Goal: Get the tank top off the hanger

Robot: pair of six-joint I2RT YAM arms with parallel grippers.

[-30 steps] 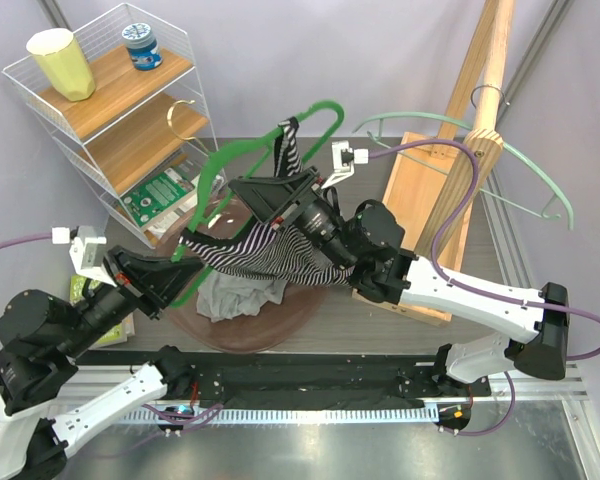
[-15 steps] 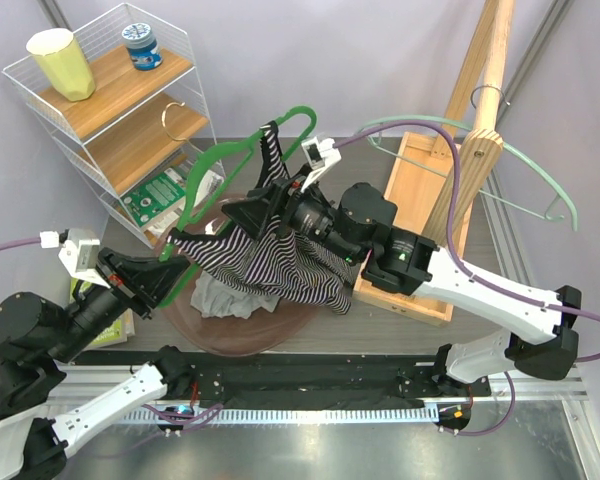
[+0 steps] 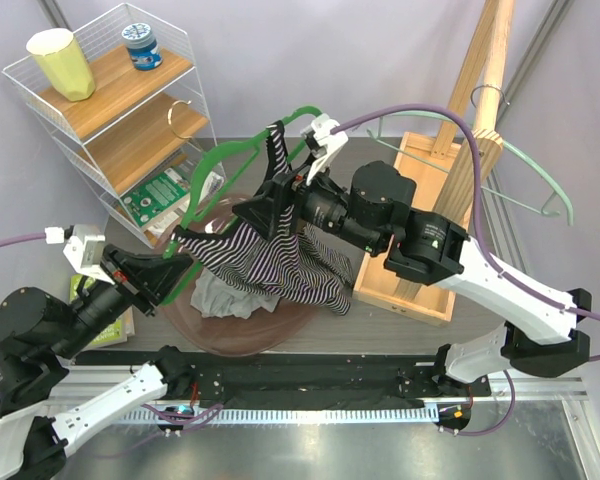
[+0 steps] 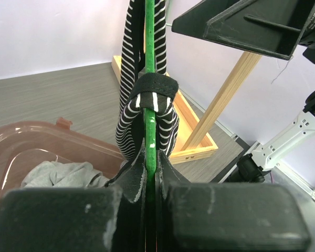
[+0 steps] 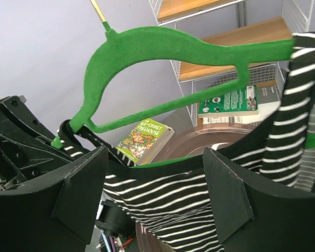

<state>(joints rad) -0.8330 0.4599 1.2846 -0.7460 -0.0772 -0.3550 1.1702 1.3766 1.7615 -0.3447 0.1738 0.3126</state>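
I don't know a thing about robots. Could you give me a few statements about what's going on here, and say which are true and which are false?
1. The left tool is clamped on the green hanger. True.
2. The striped tank top is already off the hanger. False: it hangs draped on it, with a strap looped over the green bar.
3. The right tool is squeezed shut on the tank top. False: its jaws stand wide open.
4. A grey garment lies in the brown tub. True.
5. The yellow cup sits on the bottom shelf. False: it is on the top shelf of the wire rack.
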